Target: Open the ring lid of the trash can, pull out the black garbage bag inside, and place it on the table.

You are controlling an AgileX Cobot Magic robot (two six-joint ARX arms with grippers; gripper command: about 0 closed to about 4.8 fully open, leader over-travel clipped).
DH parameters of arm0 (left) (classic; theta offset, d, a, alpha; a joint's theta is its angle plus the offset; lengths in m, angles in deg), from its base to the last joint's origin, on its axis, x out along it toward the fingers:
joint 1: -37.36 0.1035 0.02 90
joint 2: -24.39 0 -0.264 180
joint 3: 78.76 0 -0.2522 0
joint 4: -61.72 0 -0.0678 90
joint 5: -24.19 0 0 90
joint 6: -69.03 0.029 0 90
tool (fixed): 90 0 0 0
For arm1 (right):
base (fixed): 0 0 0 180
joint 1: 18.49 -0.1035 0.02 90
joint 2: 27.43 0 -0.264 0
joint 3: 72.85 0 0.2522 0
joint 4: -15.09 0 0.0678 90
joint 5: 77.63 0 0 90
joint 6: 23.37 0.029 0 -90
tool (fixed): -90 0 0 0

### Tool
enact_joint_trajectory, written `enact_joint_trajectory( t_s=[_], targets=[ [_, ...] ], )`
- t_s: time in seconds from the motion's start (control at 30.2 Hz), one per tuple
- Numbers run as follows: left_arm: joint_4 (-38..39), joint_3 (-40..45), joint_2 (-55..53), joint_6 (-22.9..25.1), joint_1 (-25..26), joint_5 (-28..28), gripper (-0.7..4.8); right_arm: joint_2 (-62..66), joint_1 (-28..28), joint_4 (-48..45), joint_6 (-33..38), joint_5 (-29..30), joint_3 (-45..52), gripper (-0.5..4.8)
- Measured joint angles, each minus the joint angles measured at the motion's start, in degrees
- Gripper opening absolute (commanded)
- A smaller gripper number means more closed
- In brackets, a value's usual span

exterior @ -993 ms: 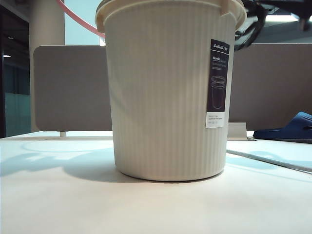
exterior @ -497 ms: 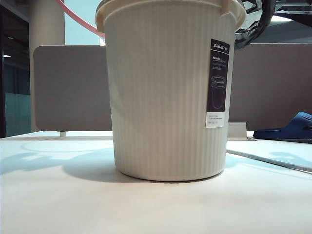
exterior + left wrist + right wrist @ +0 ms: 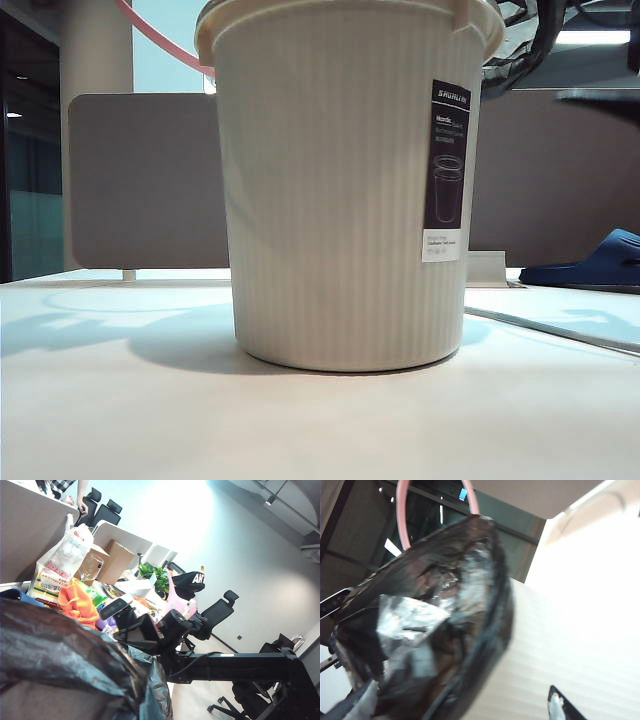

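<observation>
**A:** Where does the bag stand?

**B:** The black garbage bag (image 3: pixel 435 630) bulges over the trash can (image 3: pixel 340 190) rim, top right; the ring lid (image 3: pixel 160 38) tilts up at left.

**A:** Jaws?

**B:** Left gripper, pressed together, is hidden behind bag film. Right gripper (image 3: pixel 562 705) sits beside the ribbed wall, spread wide. Pinch deep, lift straight, then clear the rim toward the table (image 3: pixel 320 420).

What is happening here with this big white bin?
A two-armed robot is emptying the trash can, which stands on the table. The pink ring lid is already raised beside the rim. The black garbage bag bulges from the top of the can and is not yet on the table. The right hand is next to the bag. The left hand is hidden behind the bag.
</observation>
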Motion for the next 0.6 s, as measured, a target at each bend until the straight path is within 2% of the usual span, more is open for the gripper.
enact_joint_trajectory(
  t_s=[0.36,0.6],
  targets=[
    [0.04,0.00,0.00,0.07,0.02,-0.96,-0.06,5.38,-1.79,-0.72,0.63,-0.39,-0.02,4.73],
    [0.07,0.00,0.00,0.09,0.02,-1.01,-0.06,8.28,-2.12,-8.90,5.64,-2.56,-0.17,4.73]
  ],
)
